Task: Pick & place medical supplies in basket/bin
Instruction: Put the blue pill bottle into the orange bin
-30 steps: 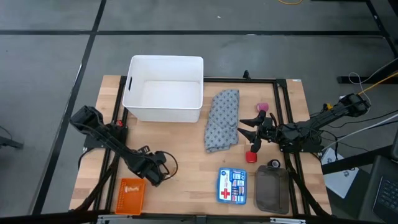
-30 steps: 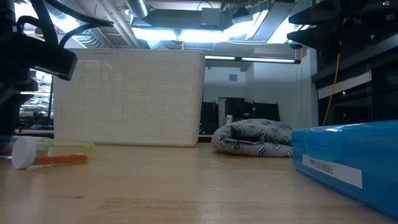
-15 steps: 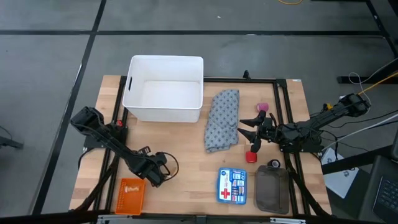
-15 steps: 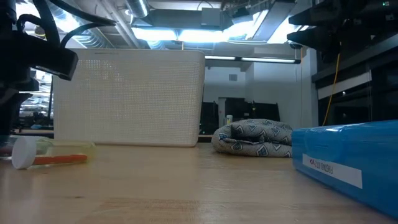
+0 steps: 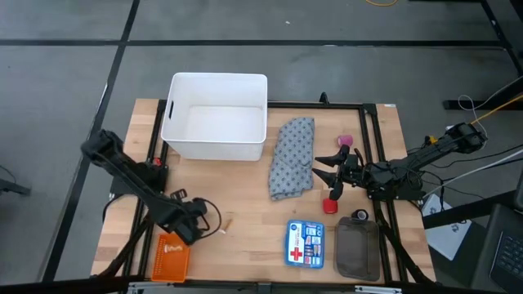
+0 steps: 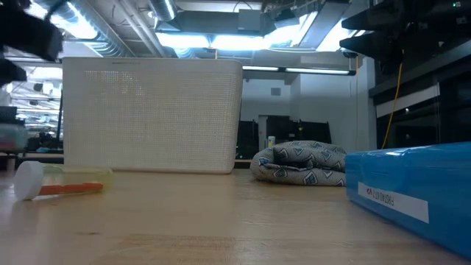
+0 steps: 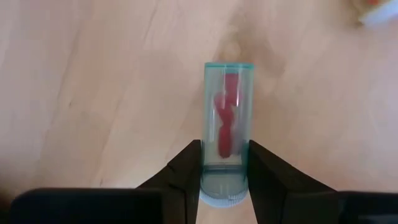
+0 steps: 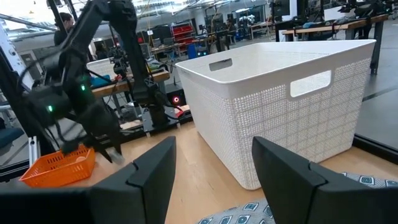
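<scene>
Left gripper [image 7: 224,171] is clamped on the clear teal vial [image 7: 227,124] squarely between its jaws, right gripper [image 8: 211,168] gaping beside the cloth [image 5: 292,157], and that narrow cap-end pinch could slip before the bin [image 5: 216,117].

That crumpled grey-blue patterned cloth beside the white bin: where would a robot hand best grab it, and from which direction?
Probably from straight above, pinching a raised fold. The grey-blue patterned cloth lies bunched on the table, and the low view shows rolled ridges standing up from its top, which two fingers could close across. Its flat edges hug the wood, so a sideways approach would likely just push it. The right hand, open beside it, is nearest.
</scene>
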`<state>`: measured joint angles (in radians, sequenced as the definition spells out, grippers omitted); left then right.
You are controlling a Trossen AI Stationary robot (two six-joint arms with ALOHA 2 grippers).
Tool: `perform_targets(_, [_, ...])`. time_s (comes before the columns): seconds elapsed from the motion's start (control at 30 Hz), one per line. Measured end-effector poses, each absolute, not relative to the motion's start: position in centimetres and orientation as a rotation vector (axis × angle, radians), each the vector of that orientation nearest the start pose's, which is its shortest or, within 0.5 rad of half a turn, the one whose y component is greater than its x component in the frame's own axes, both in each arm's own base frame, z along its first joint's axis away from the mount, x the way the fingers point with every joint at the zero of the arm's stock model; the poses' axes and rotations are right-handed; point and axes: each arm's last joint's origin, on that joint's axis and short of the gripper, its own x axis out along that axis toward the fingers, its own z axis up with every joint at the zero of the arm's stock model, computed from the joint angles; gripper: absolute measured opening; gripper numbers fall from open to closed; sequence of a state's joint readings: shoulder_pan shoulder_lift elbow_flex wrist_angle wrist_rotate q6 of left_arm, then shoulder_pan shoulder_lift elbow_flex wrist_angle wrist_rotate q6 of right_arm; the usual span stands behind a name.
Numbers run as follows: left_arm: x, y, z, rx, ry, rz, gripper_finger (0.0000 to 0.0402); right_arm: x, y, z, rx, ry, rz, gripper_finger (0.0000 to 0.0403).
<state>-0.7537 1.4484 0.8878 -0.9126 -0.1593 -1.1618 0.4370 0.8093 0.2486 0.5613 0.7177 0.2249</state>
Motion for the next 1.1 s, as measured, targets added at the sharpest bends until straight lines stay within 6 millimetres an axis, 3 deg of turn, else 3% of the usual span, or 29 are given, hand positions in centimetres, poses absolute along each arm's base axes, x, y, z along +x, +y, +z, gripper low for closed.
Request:
perform_targets(0.33, [14.0,-15.8,24.3,-0.37,1.121,0.103,0.01,15.9,5.3,21.5,0.226,-0.033,-0.279,0.0212])
perform_targets(0.53, [12.1,-17.2,26.1,-0.415,1.018,-0.096,0.01,15.9,5.3,21.5,0.226,-0.033,-0.279,0.0212])
perform_targets(0.73, [10.7,-19.3,26.6,-0.451,0.988,-0.244,0.01,15.9,5.3,21.5,0.226,-0.033,-0.279,0.0212])
perform_targets(1.1, [8.9,-21.5,25.0,-0.524,1.153,-0.222,0.01,15.9,5.3,21.5,0.226,-0.033,-0.279,0.0212])
